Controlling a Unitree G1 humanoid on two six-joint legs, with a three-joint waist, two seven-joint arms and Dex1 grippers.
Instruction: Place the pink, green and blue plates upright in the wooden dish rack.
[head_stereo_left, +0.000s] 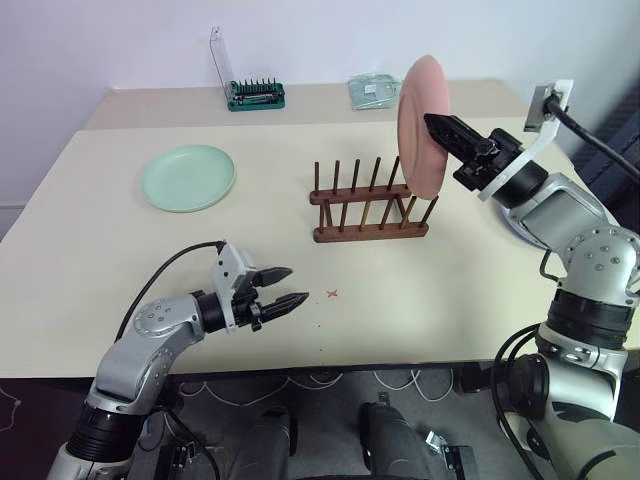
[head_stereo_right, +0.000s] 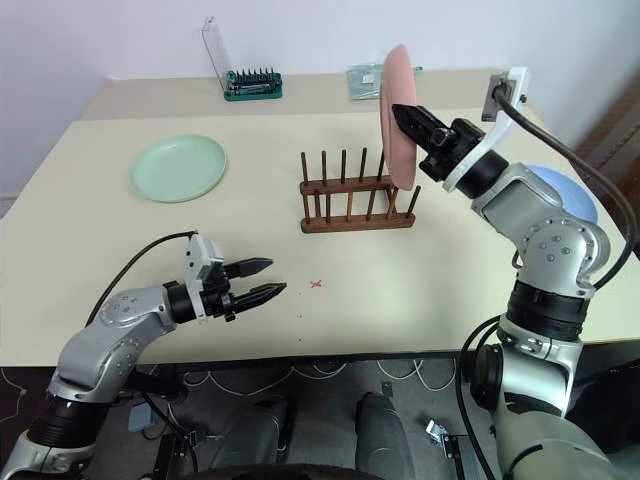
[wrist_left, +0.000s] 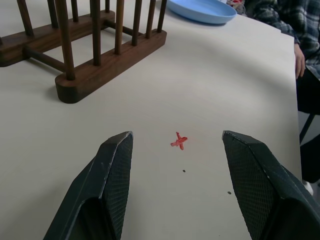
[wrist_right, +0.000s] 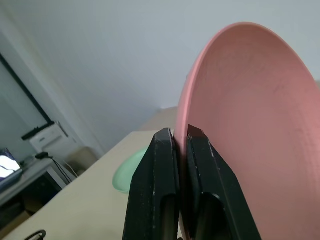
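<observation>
Both arms are built of rounded silver-grey metal segments joined by black ribbed rings. Each ends in a white bracket carrying a tool with two black tapered fingers, the left tool (head_stereo_left: 278, 291) and the right tool (head_stereo_left: 432, 122); their inner pads (wrist_left: 115, 170) are cross-hatched. Black cables loop along both forearms.
</observation>
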